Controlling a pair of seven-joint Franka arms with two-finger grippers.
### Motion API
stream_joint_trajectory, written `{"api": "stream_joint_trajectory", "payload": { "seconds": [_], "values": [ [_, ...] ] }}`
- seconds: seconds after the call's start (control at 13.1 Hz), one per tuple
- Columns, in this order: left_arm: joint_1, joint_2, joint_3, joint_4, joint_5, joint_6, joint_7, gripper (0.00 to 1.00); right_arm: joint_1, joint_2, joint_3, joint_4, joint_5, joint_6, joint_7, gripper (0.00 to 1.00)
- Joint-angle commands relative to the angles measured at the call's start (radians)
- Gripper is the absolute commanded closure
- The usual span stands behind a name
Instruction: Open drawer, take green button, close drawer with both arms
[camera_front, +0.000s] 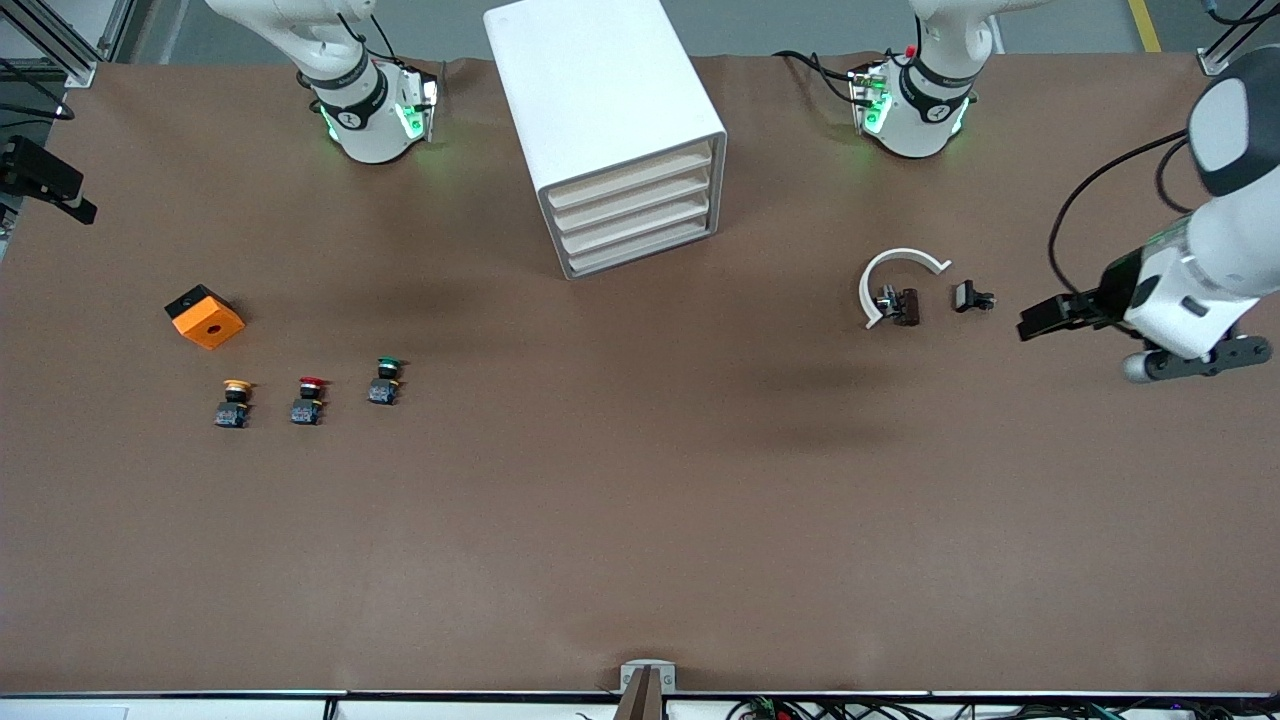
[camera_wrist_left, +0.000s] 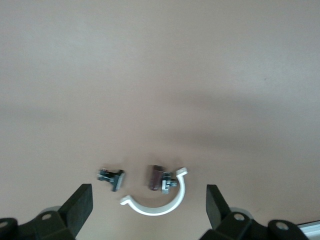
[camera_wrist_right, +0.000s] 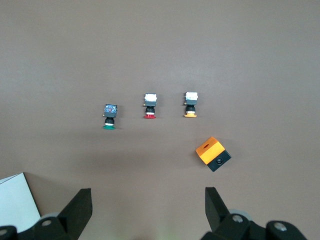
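At the right arm's end, about 9 o'clock on the front view's dial: orange box (camera_front: 205, 317) with a black side, flat on the table (camera_front: 640, 520)

Just nearer the camera, around 8 o'clock, a row of three: yellow-capped button (camera_front: 234, 402), red-capped button (camera_front: 309, 400), then the button (camera_front: 385, 381) with the green cap, set slightly farther from the camera than the other two. All three are on the table top, apart from each other

Right gripper (camera_wrist_right: 148, 200) hangs over that group, fingers spread wide, nothing between them

12 o'clock: white drawer cabinet (camera_front: 600, 130) between the arm bases, four drawers, all pushed in

2–3 o'clock: white half-ring clamp (camera_front: 895, 275), dark block (camera_front: 905, 305) with a bolt touching its end, small black fastener (camera_front: 972, 296) just beside, not touching

3 o'clock: left gripper (camera_front: 1030, 325) near the fastener, jaws wide apart, holding nothing
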Motion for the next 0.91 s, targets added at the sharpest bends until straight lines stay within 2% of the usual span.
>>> {"api": "stream_joint_trajectory", "payload": {
  "seconds": [0.0,0.38,0.53,0.61,0.84],
  "values": [
    [0.066,-0.097,-0.013,-0.079,-0.004,0.003,0.104,0.0,-0.032,-0.02,0.026,-0.006,0.007,-0.017,0.013,0.0],
    [0.071,-0.206,-0.013,-0.156,-0.004,0.046,0.109,0.0,-0.027,-0.017,0.025,0.014,0.01,-0.04,0.021,0.0],
    [0.054,-0.229,-0.01,-0.156,-0.003,0.052,0.109,0.0,-0.03,-0.017,0.02,0.016,0.035,-0.042,0.022,0.0],
    [0.011,-0.229,0.006,-0.145,0.0,0.052,0.106,0.0,-0.03,-0.017,0.019,0.016,0.042,-0.043,0.024,0.0],
    [-0.153,-0.225,0.148,-0.128,0.017,0.045,0.097,0.0,-0.033,-0.017,0.013,0.016,0.044,-0.046,0.022,0.0]
  ]
}}
